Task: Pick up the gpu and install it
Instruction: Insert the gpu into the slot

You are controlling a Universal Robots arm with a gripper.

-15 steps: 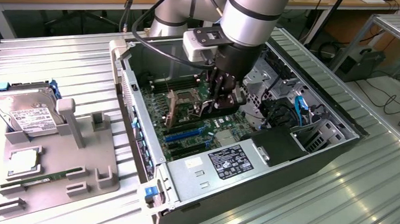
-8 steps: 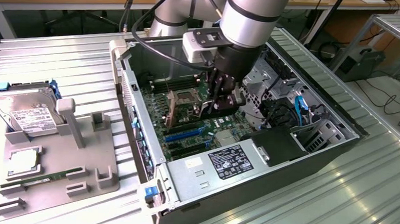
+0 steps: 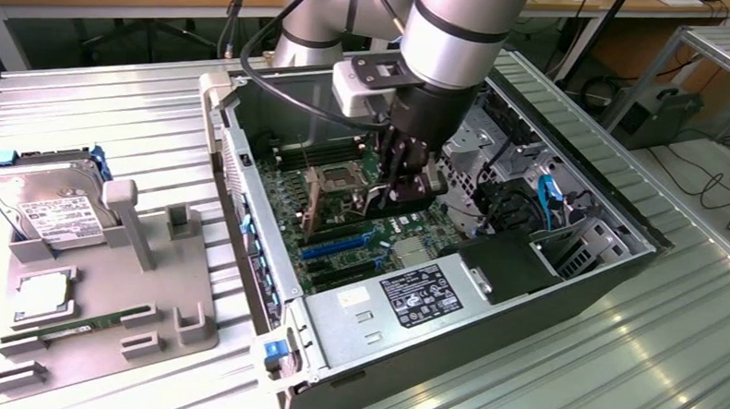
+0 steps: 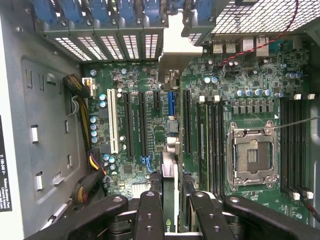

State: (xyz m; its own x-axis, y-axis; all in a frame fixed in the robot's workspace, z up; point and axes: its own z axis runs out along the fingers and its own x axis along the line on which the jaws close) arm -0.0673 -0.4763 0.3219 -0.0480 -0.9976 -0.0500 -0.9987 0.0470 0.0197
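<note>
- The gpu [image 4: 170, 200] is gripped edge-on between the two fingers [image 4: 150, 215] of the claw [image 3: 397, 189], which is closed partway onto the thin card.
- In the exterior view, the card is held upright inside the open computer case [image 3: 609, 271], just above the motherboard [image 3: 339, 231] and near its expansion slots [image 3: 338, 248].
- In the wrist view, the card's green edge is seen running down toward the slot area, beside the empty CPU socket [image 4: 251, 154].
- Whether the card is touching a slot cannot be told.
- A grey holder tray [image 3: 114, 295] is seen on the bench [image 3: 98, 110], at the exterior view's left, with a hard drive [image 3: 39, 204] standing in it.
- A RAM stick [image 3: 70, 328] is laid on the same tray.
</note>
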